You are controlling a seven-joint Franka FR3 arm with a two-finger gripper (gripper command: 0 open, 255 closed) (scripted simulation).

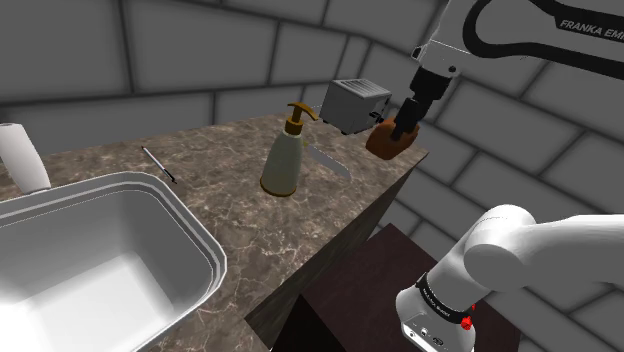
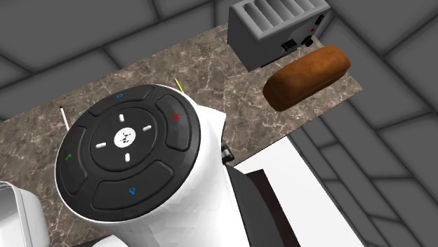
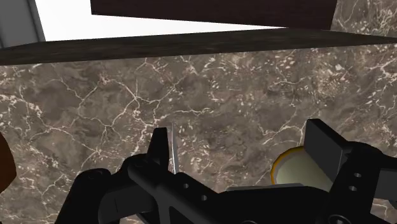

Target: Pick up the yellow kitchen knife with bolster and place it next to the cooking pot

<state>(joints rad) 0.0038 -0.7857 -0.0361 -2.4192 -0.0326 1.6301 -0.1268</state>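
The knife's silver blade (image 1: 329, 161) lies flat on the marble counter, sticking out from behind a yellow soap bottle (image 1: 284, 152) that hides its handle. In the wrist view the thin blade (image 3: 172, 150) lies on the counter right beside one fingertip (image 3: 158, 144). My black gripper (image 1: 403, 127) hangs over the counter's right end in the shoulder view, just above a brown bread loaf (image 1: 388, 141) and to the right of the knife. The gripper (image 3: 242, 145) is open, with the blade in view between its fingers.
A grey toaster (image 1: 355, 104) stands behind the loaf, and both show from above, toaster (image 2: 277, 28) and loaf (image 2: 307, 76). A white open tub stands on the counter's left end, with a paper roll (image 1: 22, 155) behind it. A thin utensil (image 1: 159, 163) lies on the counter (image 1: 250, 225).
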